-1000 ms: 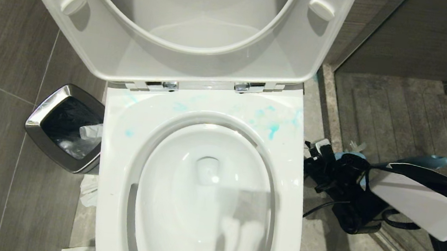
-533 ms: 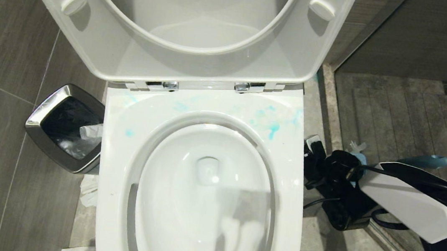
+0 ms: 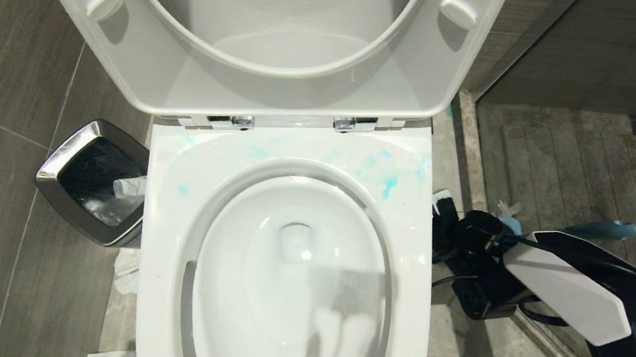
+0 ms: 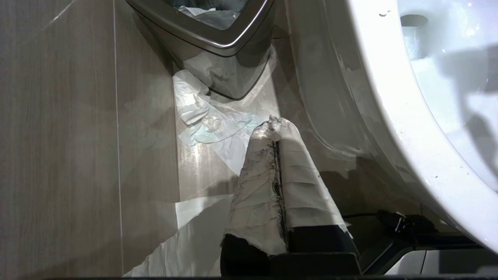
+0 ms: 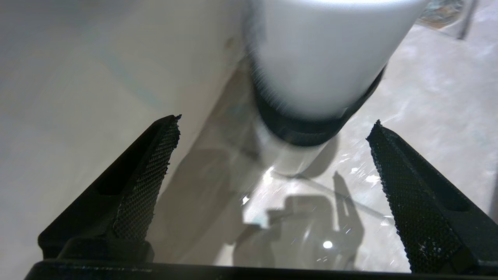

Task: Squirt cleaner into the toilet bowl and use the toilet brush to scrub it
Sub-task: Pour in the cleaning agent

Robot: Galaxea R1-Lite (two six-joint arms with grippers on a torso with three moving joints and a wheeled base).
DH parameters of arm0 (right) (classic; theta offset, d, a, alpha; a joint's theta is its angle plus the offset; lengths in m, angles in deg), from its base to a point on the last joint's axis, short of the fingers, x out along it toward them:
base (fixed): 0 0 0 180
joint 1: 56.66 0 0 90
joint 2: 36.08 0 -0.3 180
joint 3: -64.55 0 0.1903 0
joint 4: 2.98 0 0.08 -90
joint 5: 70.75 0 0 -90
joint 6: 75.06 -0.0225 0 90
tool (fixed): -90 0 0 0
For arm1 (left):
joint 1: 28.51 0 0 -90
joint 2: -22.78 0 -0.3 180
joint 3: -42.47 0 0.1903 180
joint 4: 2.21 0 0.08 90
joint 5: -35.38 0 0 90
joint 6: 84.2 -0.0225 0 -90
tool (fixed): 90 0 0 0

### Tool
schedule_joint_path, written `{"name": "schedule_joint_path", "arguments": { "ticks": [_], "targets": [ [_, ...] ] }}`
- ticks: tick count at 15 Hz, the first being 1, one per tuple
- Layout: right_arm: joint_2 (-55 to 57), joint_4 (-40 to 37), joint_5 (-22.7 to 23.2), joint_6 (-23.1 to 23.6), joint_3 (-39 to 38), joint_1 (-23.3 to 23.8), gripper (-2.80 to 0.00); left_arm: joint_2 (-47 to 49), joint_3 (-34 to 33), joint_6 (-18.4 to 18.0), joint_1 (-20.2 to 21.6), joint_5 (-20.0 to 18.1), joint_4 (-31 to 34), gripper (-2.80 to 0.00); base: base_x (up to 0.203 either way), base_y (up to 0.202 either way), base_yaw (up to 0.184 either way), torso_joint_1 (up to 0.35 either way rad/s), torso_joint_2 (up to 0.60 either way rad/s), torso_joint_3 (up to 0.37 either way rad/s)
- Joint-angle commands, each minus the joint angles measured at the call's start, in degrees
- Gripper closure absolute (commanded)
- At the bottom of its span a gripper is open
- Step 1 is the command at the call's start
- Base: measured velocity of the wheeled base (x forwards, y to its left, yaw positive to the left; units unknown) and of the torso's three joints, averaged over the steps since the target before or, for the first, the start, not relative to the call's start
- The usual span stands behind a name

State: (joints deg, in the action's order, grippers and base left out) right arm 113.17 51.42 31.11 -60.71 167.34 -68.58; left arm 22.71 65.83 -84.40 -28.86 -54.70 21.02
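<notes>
With the right gripper (image 5: 272, 155) spread wide low beside the toilet bowl (image 3: 277, 329), close to a white container (image 5: 323, 58), it could knock that over, while the toilet brush (image 3: 606, 228) waits behind.

The right hand (image 5: 272, 163) has its two black textured fingers (image 5: 148, 175) spread wide, empty. Beyond them, above the glossy floor (image 5: 420, 89), is a blurred white cylinder (image 5: 323, 50) with a black band.

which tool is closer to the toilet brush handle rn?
Right. The right tool, open, is low beside the toilet bowl, close to the toilet brush. The left tool, shut, hangs by the bin across the bowl.
</notes>
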Motion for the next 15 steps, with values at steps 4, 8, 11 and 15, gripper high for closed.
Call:
{"name": "schedule_joint_path", "arguments": {
  "ticks": [4, 8, 11, 15],
  "targets": [
    [1.65, -2.66, -1.05, -0.23, 6.06, 0.37, -2.80, 0.07, 0.00, 0.02, 0.00, -0.01, -0.04, 0.00, 0.000, 0.000, 0.000, 0.000, 0.00, 0.000],
    [2.79, -2.48, -1.05, -1.35, 9.24, 0.66, -2.80, 0.07, 0.00, -0.01, 0.00, -0.01, -0.04, 0.00, 0.000, 0.000, 0.000, 0.000, 0.00, 0.000],
    [2.98, -2.01, -0.79, -1.52, 9.87, 1.38, -2.80, 0.07, 0.00, 0.02, 0.00, 0.00, -0.04, 0.00, 0.000, 0.000, 0.000, 0.000, 0.00, 0.000],
    [4.37, -1.75, -0.63, -1.85, 13.92, 1.81, -2.80, 0.07, 0.00, 0.02, 0.00, -0.01, -0.04, 0.00, 0.000, 0.000, 0.000, 0.000, 0.00, 0.000]
  ]
}}
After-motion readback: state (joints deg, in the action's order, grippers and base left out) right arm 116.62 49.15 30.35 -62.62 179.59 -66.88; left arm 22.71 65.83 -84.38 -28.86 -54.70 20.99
